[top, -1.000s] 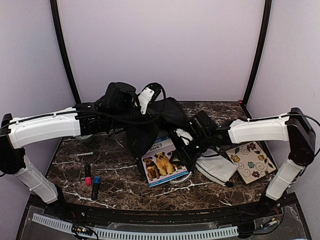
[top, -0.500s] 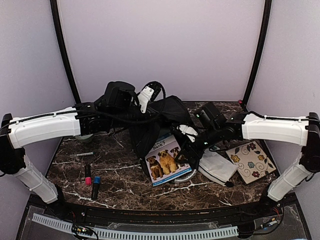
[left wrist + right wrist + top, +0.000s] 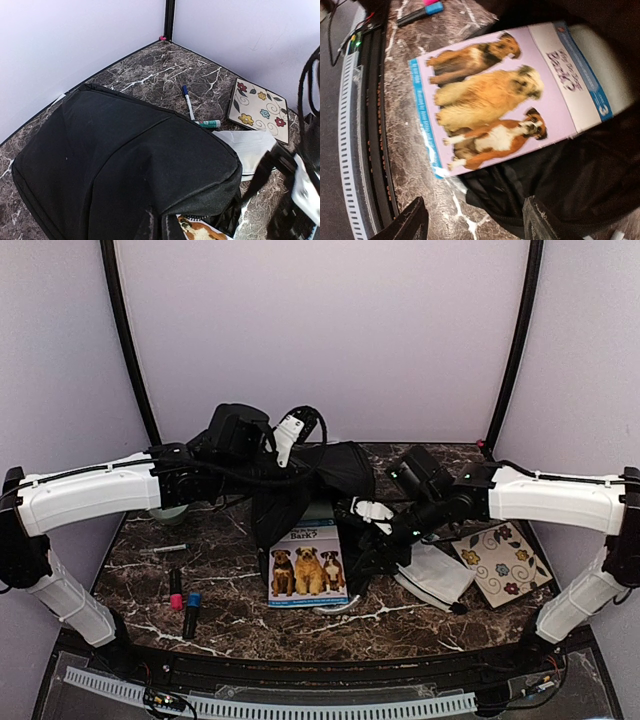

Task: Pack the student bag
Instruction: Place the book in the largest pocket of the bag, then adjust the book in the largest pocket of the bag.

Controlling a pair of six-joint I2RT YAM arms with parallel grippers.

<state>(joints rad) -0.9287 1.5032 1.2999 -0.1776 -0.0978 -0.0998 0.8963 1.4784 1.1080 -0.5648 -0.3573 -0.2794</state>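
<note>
The black student bag [image 3: 315, 480] lies at the table's middle, its top fabric tented up. My left gripper [image 3: 288, 443] is shut on that fabric; in the left wrist view the bag [image 3: 125, 155] fills much of the frame and hides the fingers. A dog picture book [image 3: 305, 560] lies flat with its top end inside the bag's open mouth; a corner shows in the left wrist view [image 3: 197, 231]. My right gripper [image 3: 372, 545] hangs open and empty just right of the book [image 3: 495, 100], over the bag's lower edge [image 3: 570, 185], fingers [image 3: 410, 222] wide apart.
A white pouch [image 3: 435, 575] and a floral notebook [image 3: 503, 562] lie at the right. A pink marker [image 3: 176, 590], a blue marker [image 3: 192, 612] and a pen [image 3: 163, 549] lie at the left. Right of the bag are a blue pen [image 3: 188, 102] and a green marker [image 3: 207, 123].
The dog book has swung from tilted to square and slid left. My right gripper has drawn back to the book's right side. The left arm has held still.
</note>
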